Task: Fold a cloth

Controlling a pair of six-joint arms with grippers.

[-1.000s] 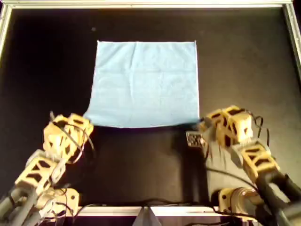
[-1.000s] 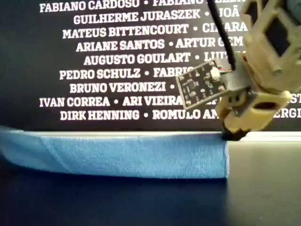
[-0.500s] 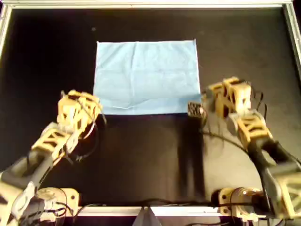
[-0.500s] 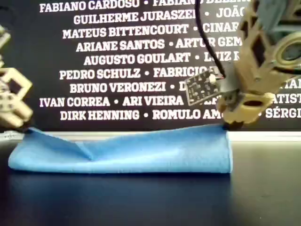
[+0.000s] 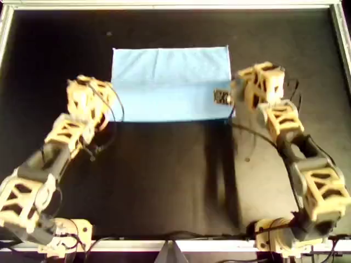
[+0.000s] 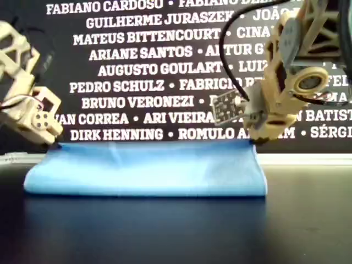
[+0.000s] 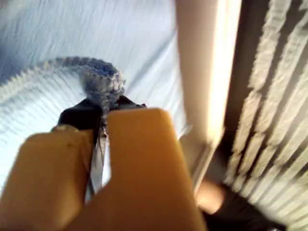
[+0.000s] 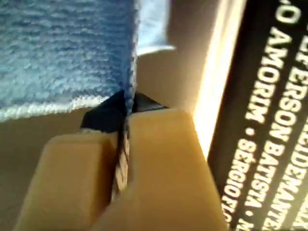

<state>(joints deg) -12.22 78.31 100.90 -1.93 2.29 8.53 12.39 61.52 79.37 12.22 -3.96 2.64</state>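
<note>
The cloth [image 5: 170,82] lies doubled over at the far middle of the black bench [image 5: 164,181] in the overhead view. The left tool [image 7: 98,108] is clenched on the cloth's corner at the overhead view's left. The right tool [image 8: 126,111] pinches its edge at the overhead view's right.

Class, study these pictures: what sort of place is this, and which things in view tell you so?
Probably a robotics lab or demo bench: a black work surface inside a metal frame, two tan arms gripping a blue cloth with the left pincer and right pincer, and a printed wall of names.
</note>
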